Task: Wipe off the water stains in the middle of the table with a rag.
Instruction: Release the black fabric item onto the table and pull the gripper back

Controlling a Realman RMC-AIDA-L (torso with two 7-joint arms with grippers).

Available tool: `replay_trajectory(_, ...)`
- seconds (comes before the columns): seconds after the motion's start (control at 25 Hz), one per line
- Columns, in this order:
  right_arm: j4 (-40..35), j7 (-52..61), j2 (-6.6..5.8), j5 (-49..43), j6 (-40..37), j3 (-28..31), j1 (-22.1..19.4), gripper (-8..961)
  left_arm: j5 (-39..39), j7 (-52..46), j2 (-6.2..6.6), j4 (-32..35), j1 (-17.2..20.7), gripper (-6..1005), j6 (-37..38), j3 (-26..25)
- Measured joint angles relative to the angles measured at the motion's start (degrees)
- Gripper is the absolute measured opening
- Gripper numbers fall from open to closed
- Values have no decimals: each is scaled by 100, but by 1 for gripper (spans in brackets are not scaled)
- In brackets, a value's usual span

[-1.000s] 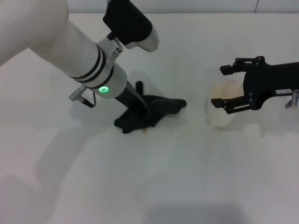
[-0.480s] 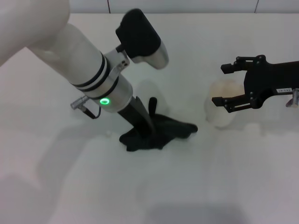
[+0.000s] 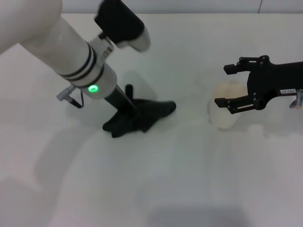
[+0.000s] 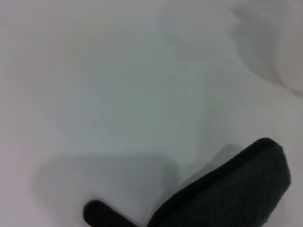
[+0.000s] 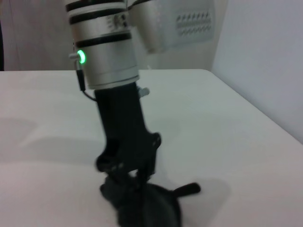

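My left gripper [image 3: 127, 112] is shut on the black rag [image 3: 147, 113] and presses it flat on the white table [image 3: 189, 179] near the middle. The right wrist view shows the same gripper [image 5: 128, 172] standing on the rag [image 5: 149, 208]. A fold of the rag [image 4: 236, 189] fills a corner of the left wrist view. No orange water stain shows anywhere; the spot under the rag is hidden. My right gripper [image 3: 228, 86] is open at the right, hovering still beside a white paper cup [image 3: 223, 113].
The white paper cup with an orange-tinted inside stands right of the rag, partly under the right gripper's fingers. The left forearm [image 3: 71, 52] slants in from the upper left over the table. Bare table lies in front of the rag.
The left gripper dragged the rag right and toward me, then back left and away. A tiny orange spot at the rag's near edge one second ago no longer shows. The right arm has not moved.
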Motion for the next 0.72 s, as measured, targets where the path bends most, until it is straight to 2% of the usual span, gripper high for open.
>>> replay_trajectory(0.24, 0, 0, 0, 8, 0, -13, 0, 872, 278, -506, 4, -38, 0, 128, -381, -418)
replay_trajectory(0.64, 0, 18, 0, 10, -1, -37, -12, 873, 258, -701, -17, -97, 53, 131, -911, -397)
replay_trajectory(0.72, 0, 18, 0, 10, -1, -42, -9, 873, 110, -632, -28, -181, 57, 132, -1031, -236)
